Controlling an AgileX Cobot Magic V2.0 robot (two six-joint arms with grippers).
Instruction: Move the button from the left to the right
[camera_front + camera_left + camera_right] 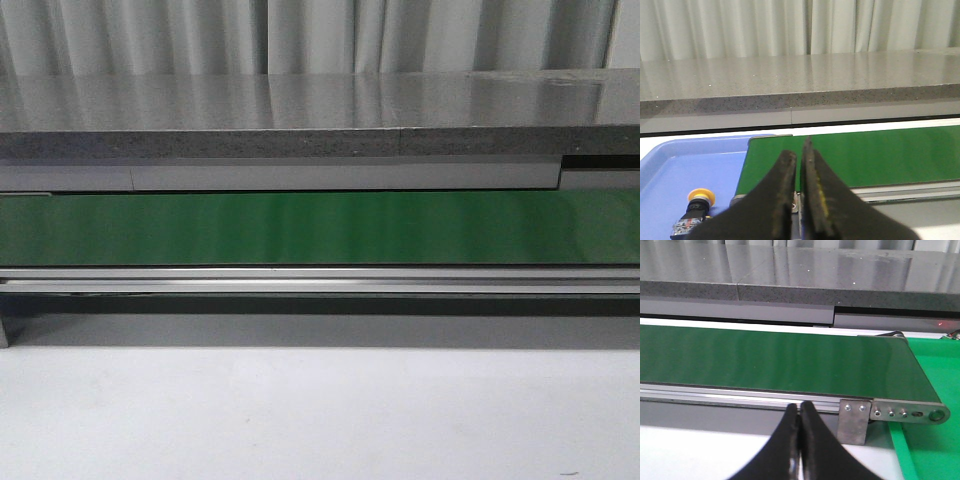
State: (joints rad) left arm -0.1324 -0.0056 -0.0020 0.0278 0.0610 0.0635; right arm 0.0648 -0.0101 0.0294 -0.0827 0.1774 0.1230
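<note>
One button [696, 207] is visible, only in the left wrist view: orange-yellow round cap on a dark body, lying tilted on its side in a blue tray [670, 165]. The tray sits just beside the end of the green conveyor belt [875, 155]. Left hand [799, 200] is off the button, above the belt's end roller; its fingers [782, 195] are narrowed almost to touching and hold nothing. Right hand [799, 437] is over the white surface [695, 450] near the belt's aluminium side rail [740, 399], its black fingers [812, 445] pressed together, empty. A bright green area [930, 450] lies just beyond the belt's other end. Front view shows the belt, the rail and a grey stone-like counter [320, 110] behind it; neither hand nor the button appears there.
</note>
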